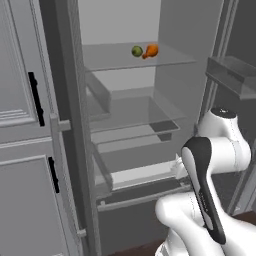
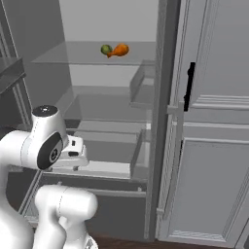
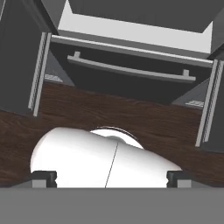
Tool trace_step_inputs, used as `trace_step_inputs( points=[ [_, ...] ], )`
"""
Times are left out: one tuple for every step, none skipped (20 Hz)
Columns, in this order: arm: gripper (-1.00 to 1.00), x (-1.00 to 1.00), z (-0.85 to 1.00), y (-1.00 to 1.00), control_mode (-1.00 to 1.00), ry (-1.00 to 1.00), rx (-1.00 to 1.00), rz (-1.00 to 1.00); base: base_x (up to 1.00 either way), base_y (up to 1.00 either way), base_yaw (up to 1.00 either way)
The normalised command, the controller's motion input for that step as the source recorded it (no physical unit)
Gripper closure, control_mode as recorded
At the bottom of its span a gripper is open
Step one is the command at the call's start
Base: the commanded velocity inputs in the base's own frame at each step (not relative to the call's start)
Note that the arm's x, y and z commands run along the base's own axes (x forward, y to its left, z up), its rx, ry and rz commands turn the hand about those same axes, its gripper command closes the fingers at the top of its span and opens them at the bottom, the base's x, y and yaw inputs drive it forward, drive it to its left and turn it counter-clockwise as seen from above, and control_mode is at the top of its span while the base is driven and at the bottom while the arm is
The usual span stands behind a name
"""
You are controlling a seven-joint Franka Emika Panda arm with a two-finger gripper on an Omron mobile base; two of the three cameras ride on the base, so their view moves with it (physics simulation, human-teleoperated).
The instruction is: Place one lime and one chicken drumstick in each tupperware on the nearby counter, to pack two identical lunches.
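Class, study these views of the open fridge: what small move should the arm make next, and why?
Probably raise the open gripper toward the upper shelf: the lime and drumstick lie there side by side, while the hand points down at the floor, holding nothing.

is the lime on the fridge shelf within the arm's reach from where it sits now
Probably yes. The fridge doors stand open, and the lime lies around the middle of a high glass shelf beside the drumstick, nothing before it. The open gripper hangs low, so it must rise a long way.
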Motion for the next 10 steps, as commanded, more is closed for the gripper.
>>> trace_step_inputs(
  points=[
    [-1.0,0.0,0.0,0.0,1.0,0.0,0.0,0.0,0.78,0.0,0.0],
    [-1.0,0.0,0.0,0.0,1.0,0.0,0.0,0.0,0.73,0.0,0.0],
    [-1.0,0.0,0.0,0.0,1.0,0.0,0.0,0.0,0.71,0.0,0.0],
    [-1.0,0.0,0.0,0.0,1.0,0.0,0.0,0.0,0.81,0.0,0.0],
    [-1.0,0.0,0.0,0.0,1.0,0.0,0.0,0.0,0.85,0.0,0.0],
    [-1.0,0.0,0.0,0.0,1.0,0.0,0.0,0.0,0.68,0.0,0.0],
    [-1.0,0.0,0.0,0.0,1.0,0.0,0.0,0.0,0.6,0.0,0.0],
    [-1.0,0.0,0.0,0.0,1.0,0.0,0.0,0.0,0.09,-0.01,0.0],
    [-1.0,0.0,0.0,0.0,1.0,0.0,0.0,0.0,0.01,-0.04,0.01],
    [-1.0,0.0,0.0,0.0,1.0,0.0,0.0,0.0,0.63,-0.11,0.04]
  ],
)
